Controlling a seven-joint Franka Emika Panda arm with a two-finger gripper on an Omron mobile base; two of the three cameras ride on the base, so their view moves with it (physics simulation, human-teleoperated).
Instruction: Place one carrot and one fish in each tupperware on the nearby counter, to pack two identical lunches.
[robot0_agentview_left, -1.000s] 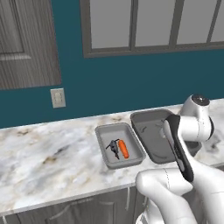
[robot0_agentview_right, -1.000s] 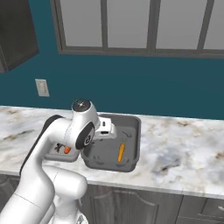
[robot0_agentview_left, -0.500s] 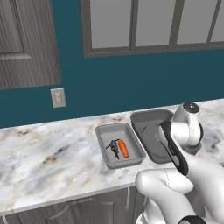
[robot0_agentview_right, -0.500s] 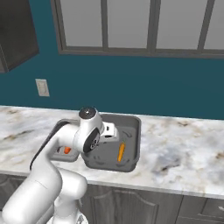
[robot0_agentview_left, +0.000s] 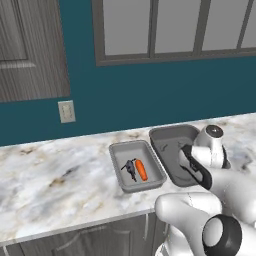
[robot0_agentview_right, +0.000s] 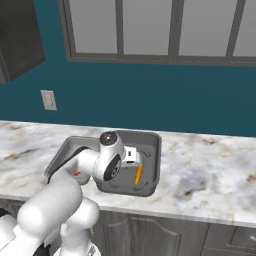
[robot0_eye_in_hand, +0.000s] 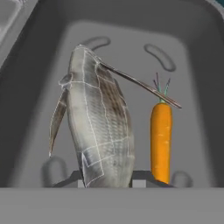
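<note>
Gripper (robot0_eye_in_hand: 107, 183) is clamped on the fish (robot0_eye_in_hand: 98, 127), hanging over the large tray (robot0_eye_in_hand: 39, 87) beside its carrot (robot0_eye_in_hand: 161, 140), so we judge release is next. Small tray (robot0_agentview_left: 120, 150) on the counter (robot0_agentview_left: 50, 180) already has both.

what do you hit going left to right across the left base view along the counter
wall outlet → small tupperware → fish in it → carrot beside the fish → large tupperware → robot arm
</note>
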